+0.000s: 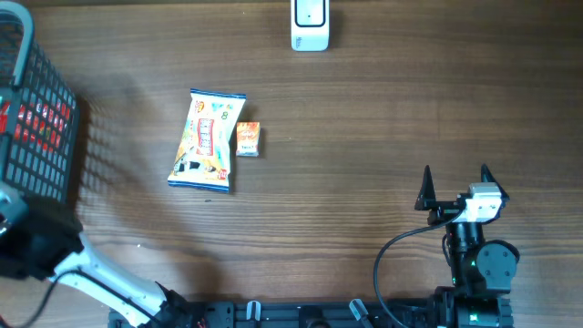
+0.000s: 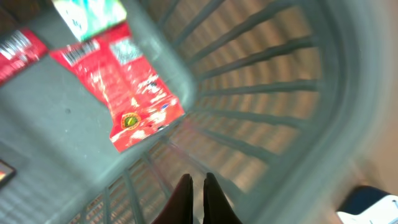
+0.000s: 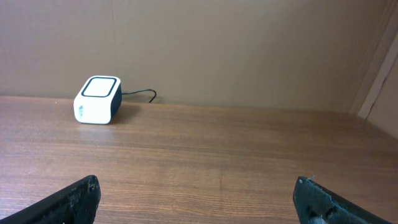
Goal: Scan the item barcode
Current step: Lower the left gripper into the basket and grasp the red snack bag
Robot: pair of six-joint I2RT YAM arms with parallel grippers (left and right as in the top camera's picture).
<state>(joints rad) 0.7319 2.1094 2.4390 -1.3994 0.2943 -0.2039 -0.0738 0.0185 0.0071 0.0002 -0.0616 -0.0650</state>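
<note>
The white barcode scanner [image 1: 310, 25] stands at the table's far edge and shows again in the right wrist view [image 3: 97, 99]. A colourful snack bag [image 1: 208, 139] and a small orange box [image 1: 248, 138] lie side by side left of centre. My left gripper [image 2: 198, 180] is shut with nothing between its fingers, hovering over the mesh basket [image 2: 261, 93], where a red packet [image 2: 121, 84] lies. In the overhead view both arms show, the left one beside the basket. My right gripper [image 1: 455, 178] rests open and empty at the lower right, its fingers wide apart [image 3: 196, 183].
The dark mesh basket [image 1: 41, 150] fills the left edge and holds red packets [image 1: 36, 123] and a green and white pack [image 2: 90, 15]. The scanner's cable runs along the back wall [image 3: 143, 93].
</note>
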